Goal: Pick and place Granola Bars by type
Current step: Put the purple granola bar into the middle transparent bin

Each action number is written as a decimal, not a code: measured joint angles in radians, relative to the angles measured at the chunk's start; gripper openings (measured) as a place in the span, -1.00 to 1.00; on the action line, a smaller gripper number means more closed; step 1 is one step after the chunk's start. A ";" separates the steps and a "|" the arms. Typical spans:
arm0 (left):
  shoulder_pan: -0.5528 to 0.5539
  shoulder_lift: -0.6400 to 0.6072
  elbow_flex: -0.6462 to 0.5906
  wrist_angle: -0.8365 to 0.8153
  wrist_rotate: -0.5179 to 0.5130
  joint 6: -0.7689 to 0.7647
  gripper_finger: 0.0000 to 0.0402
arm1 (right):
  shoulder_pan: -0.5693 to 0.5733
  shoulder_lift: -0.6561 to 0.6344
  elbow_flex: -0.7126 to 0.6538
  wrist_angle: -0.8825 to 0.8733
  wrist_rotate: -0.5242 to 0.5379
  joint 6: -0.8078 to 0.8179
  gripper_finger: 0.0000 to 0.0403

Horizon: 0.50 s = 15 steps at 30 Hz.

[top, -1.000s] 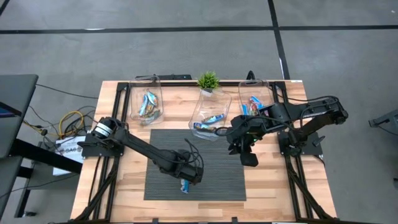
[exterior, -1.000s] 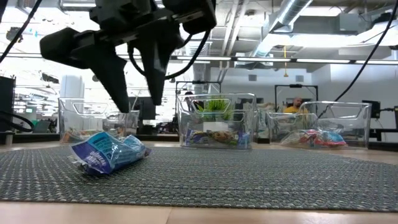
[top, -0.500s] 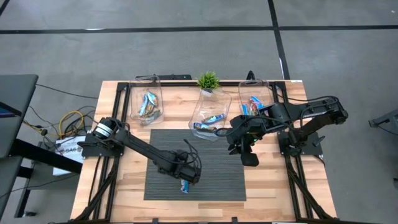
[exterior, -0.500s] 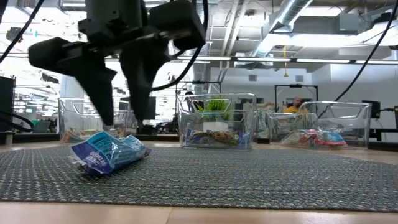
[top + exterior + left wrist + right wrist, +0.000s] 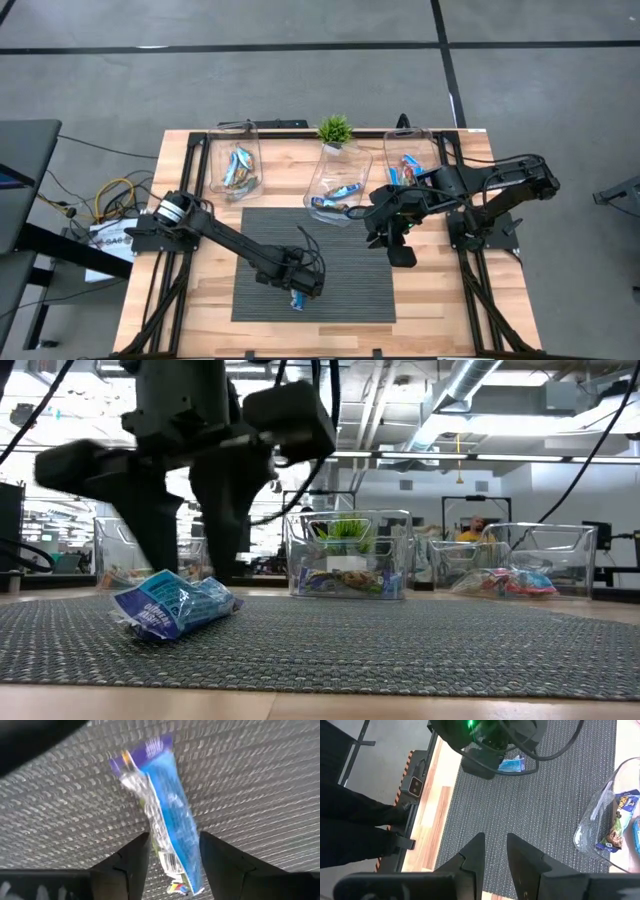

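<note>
One blue-and-white granola bar (image 5: 296,299) lies flat on the grey mat near its near edge, also seen in the low view (image 5: 175,605). My left gripper (image 5: 172,865) is open and low over it, pointing down, one finger on each side of the bar (image 5: 167,820) near one end. My right gripper (image 5: 400,250) hovers open over the mat's right part, holding nothing (image 5: 496,855). Other bars lie inside three clear tubs along the far edge. My left gripper comes at the bar from above, pointing down, with its fingers (image 5: 132,862) lying across the bar's width near one end (image 5: 180,870). The bar lies flat on the mat. I cannot tell whether the fingers touch the wrapper.
Three clear tubs stand at the far side: left (image 5: 237,168), middle (image 5: 338,185), right (image 5: 410,165), each holding bars. A small green plant (image 5: 335,128) sits behind the middle tub. The grey mat (image 5: 340,270) covers the table's middle; bare wood surrounds it.
My left gripper has come down toward the bar and slightly toward the table's near edge, staying open, until its fingers stand at the bar's sides. The bar has not moved. The right arm has kept still.
</note>
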 joint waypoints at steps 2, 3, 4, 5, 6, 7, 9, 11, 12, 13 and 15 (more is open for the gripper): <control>0.000 0.019 -0.001 0.015 0.034 0.001 -0.18 | 0.000 0.000 0.000 0.001 0.000 0.000 -0.65; 0.000 0.032 0.000 0.015 0.041 0.008 -0.18 | 0.000 0.000 0.000 0.001 0.000 0.000 -0.65; 0.000 0.042 0.003 0.019 0.051 0.012 -0.18 | 0.000 0.000 0.000 0.002 0.000 0.000 -0.65; 0.000 0.046 0.003 0.020 0.057 0.013 -0.18 | 0.000 0.000 0.000 0.003 0.000 0.000 -0.65; 0.000 0.046 0.003 0.016 0.063 0.014 -0.18 | 0.000 0.000 0.000 0.003 0.000 0.000 -0.65; 0.000 0.046 0.002 0.014 0.065 0.014 -0.18 | -0.001 0.000 -0.001 0.003 0.000 0.000 -0.65; 0.000 0.046 0.001 0.015 0.052 0.011 -0.18 | -0.001 0.000 -0.001 0.002 0.000 0.000 -0.65; 0.000 0.046 0.001 0.012 0.041 0.012 -0.18 | -0.001 0.000 -0.001 0.002 0.000 0.000 -0.65; 0.000 0.046 0.001 0.011 0.048 0.014 -0.18 | -0.001 0.000 -0.001 0.002 0.000 0.000 -0.65; 0.000 0.046 0.001 0.011 0.058 0.014 -0.20 | -0.001 0.000 -0.001 0.002 0.000 0.001 -0.65; 0.000 0.046 0.001 0.019 0.064 0.015 -0.26 | -0.001 0.000 -0.001 0.000 0.000 0.001 -0.65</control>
